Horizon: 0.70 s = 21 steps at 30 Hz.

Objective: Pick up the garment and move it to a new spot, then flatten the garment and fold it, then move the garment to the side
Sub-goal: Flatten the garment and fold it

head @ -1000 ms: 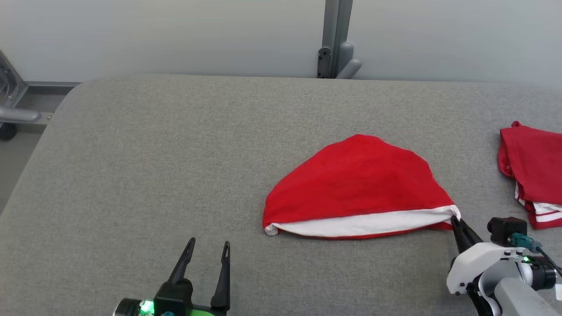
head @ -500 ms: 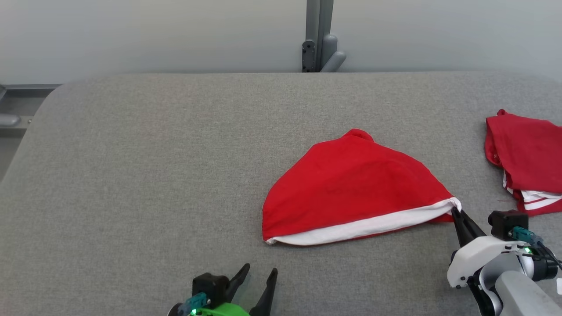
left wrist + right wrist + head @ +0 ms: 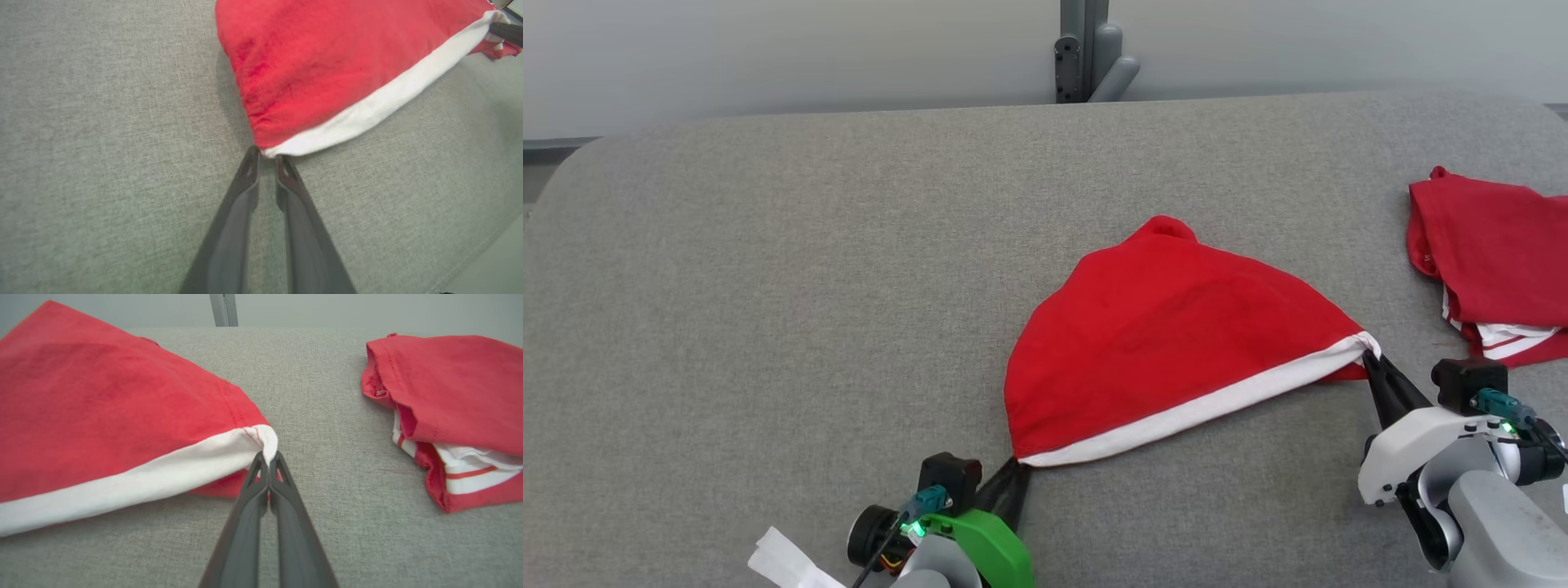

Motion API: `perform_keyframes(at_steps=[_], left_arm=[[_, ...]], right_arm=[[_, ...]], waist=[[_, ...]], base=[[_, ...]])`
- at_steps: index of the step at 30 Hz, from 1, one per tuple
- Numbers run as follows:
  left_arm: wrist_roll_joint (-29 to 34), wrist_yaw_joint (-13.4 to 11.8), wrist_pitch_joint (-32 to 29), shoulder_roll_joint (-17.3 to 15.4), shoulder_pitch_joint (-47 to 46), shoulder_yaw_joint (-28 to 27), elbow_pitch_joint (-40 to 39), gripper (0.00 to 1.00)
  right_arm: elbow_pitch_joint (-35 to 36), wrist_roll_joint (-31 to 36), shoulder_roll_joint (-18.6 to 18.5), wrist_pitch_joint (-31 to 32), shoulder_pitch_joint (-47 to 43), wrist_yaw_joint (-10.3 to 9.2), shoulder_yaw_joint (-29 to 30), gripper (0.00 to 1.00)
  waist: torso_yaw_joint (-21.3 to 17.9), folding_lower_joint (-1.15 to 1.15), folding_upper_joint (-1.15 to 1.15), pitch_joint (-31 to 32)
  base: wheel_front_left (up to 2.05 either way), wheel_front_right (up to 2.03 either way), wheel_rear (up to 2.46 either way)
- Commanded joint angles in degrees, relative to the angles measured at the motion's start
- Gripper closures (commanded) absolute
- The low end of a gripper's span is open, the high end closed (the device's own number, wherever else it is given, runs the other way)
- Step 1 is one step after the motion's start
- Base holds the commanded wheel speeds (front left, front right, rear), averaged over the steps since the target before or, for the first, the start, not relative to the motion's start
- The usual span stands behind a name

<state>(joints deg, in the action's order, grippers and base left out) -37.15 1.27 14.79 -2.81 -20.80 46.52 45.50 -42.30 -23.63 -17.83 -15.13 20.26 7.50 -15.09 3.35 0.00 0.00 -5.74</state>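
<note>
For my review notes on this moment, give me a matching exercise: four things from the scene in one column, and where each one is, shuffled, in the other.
Things:
1. right gripper
2. left gripper
3. second red garment
4. grey post

Places:
A. behind the table's far edge
B. shut on the spread garment's white-banded right corner
C. lying at the table's right side
D. fingertips at the spread garment's near left corner

Pairs: 1-B, 2-D, 3-C, 4-A

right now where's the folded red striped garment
Head view: folded red striped garment at the grey fabric table's far right edge, just beyond the right gripper.
</note>
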Motion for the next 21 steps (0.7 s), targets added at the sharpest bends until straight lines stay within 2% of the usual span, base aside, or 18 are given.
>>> perform_keyframes(at_steps=[1, 7, 11, 17, 21], left_arm=[[-0.82, -0.26, 0.4, -0.19, -0.84, 0.27, 0.31, 1.0], [2.23, -1.31, 0.41, -0.18, -2.32, 1.42, -0.24, 1.0], [7.86, -2.46, 0.43, -0.9, -2.93, -0.64, -2.49, 1.0], [16.7, -1.65, 0.43, -7.37, -6.34, -2.6, -9.13, 1.0], [19.83, 0.78, 0.44, -12.98, -11.47, -3.81, -13.51, 1.0]], right_arm=[[0.04, -0.37, -0.32, 0.03, 0.46, -0.04, -0.06, 1.0], [0.34, -0.82, -0.71, 0.03, 0.74, -0.04, 0.09, 1.0], [1.52, -0.85, -0.93, 0.03, 0.57, -0.04, 0.96, 1.0], [7.3, -0.13, -1.68, 0.03, 1.87, -0.04, 2.37, 1.0], [13.03, -0.31, -2.91, 0.03, 4.33, -0.04, 3.58, 1.0]], waist=[[-0.29, 0.0, 0.0, -0.08], [-0.69, 0.0, 0.0, 0.21], [-0.53, 0.0, 0.0, 0.79], [-0.03, 0.0, 0.0, 2.47], [-0.07, 0.0, 0.0, 3.69]], base=[[0.0, 0.0, 0.0], [0.0, 0.0, 0.0], [0.0, 0.0, 0.0], [0.0, 0.0, 0.0], [0.0, 0.0, 0.0]])
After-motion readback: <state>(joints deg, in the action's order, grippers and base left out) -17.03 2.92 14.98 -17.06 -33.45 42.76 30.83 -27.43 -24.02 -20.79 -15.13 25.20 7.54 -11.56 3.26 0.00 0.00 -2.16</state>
